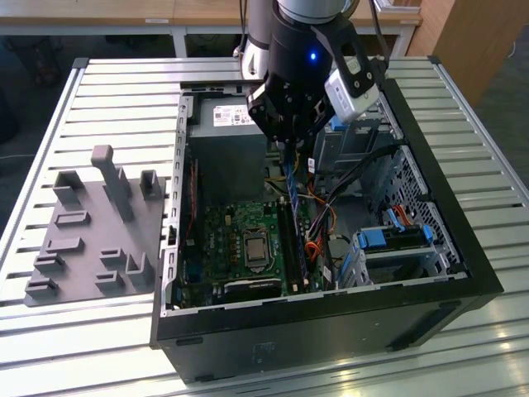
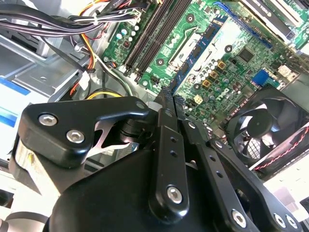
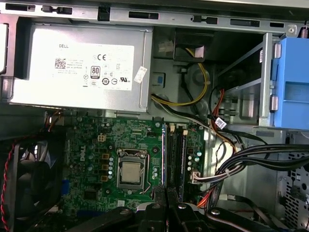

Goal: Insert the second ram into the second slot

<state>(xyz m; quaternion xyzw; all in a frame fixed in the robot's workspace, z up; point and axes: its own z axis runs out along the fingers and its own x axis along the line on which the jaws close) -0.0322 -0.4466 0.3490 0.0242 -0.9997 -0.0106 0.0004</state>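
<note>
Gripper point(image 1: 287, 149) is pinched shut on the second ram point(image 1: 291, 186), a thin blue stick seen edge-on, hanging from the fingertips over the dark memory slots point(image 3: 176, 154) on the motherboard point(image 1: 223, 231). Contact with the slots is unclear. The open computer case point(image 1: 331, 331) lies on the slatted desk point(image 1: 107, 91).

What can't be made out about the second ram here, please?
Second wrist view: the hand holds the second ram with its face showing at a slant, so its contact edge is hidden.
Exterior view: the hand hides its grip; the ram partly covers the slots.
First wrist view: the edge cuts the fan.
</note>
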